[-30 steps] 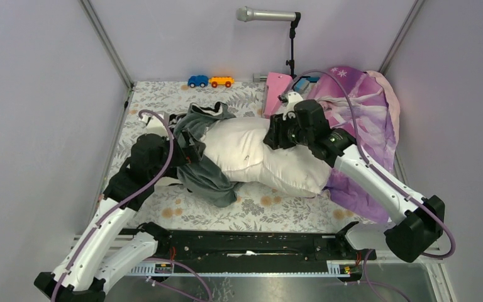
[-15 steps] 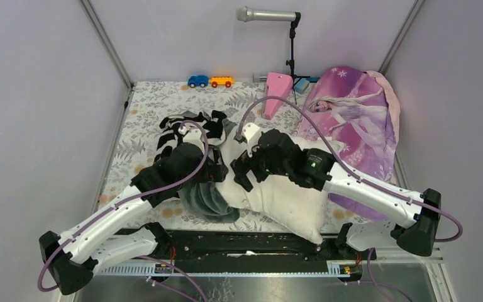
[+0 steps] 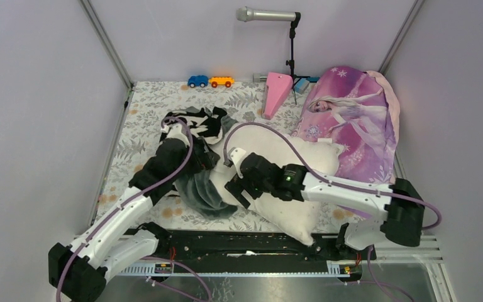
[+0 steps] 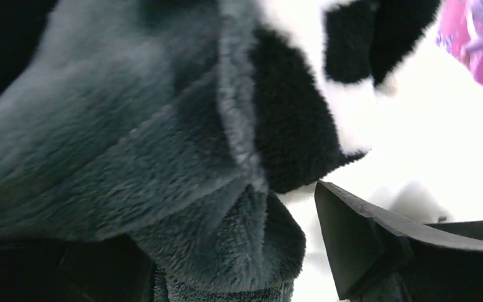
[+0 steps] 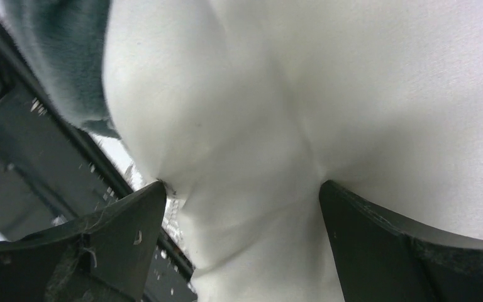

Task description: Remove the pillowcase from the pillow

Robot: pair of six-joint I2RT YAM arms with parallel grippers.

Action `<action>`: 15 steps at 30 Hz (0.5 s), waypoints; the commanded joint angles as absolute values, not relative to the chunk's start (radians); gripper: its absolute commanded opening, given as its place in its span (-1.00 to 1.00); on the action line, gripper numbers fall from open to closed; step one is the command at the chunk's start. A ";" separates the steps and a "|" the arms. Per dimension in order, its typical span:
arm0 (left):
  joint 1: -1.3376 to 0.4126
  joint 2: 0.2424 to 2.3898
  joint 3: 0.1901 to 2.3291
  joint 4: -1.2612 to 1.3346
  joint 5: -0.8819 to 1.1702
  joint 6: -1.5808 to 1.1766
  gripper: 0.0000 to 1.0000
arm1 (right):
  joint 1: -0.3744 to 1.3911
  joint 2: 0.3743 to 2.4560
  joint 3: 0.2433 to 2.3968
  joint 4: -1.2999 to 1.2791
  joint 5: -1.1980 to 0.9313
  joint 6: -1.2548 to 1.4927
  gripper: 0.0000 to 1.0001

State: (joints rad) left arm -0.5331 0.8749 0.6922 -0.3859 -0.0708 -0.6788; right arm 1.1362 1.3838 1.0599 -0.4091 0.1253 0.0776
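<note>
The white pillow (image 3: pixel 289 151) lies slanted across the middle of the table, its near corner reaching the front rail. The grey-green plush pillowcase (image 3: pixel 198 192) is bunched at the pillow's left end, and a black-and-white plush part (image 3: pixel 198 123) joins it further back. My left gripper (image 3: pixel 210 165) is open around a thick fold of the pillowcase (image 4: pixel 132 138). That fold fills most of the space at the left gripper (image 4: pixel 236 201), whose left finger is hidden. My right gripper (image 3: pixel 231 187) is open against the pillow's left side. Between the fingers of the right gripper (image 5: pixel 242 185) the pillow (image 5: pixel 258 94) is puckered.
Purple-pink princess-print fabric (image 3: pixel 358 119) covers the back right corner. A pink wedge (image 3: pixel 277 91), a microphone stand (image 3: pixel 291 44) and two toy cars (image 3: pixel 210 81) stand along the back edge. The black rail (image 3: pixel 245 242) runs along the near edge.
My right gripper moved left and toward the near edge, and the pillow now lies slanted toward that edge. The left gripper shifted toward the centre, and the black-and-white part came into sight.
</note>
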 commanded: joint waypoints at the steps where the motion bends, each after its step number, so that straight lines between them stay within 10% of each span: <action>1: -0.412 0.918 0.722 -0.373 -0.101 -0.661 0.98 | 1.066 1.509 1.071 -0.425 0.291 0.162 0.99; 15: -0.413 0.546 0.775 -0.675 -0.049 -0.840 0.98 | 0.960 1.764 1.306 -0.314 0.350 0.253 0.70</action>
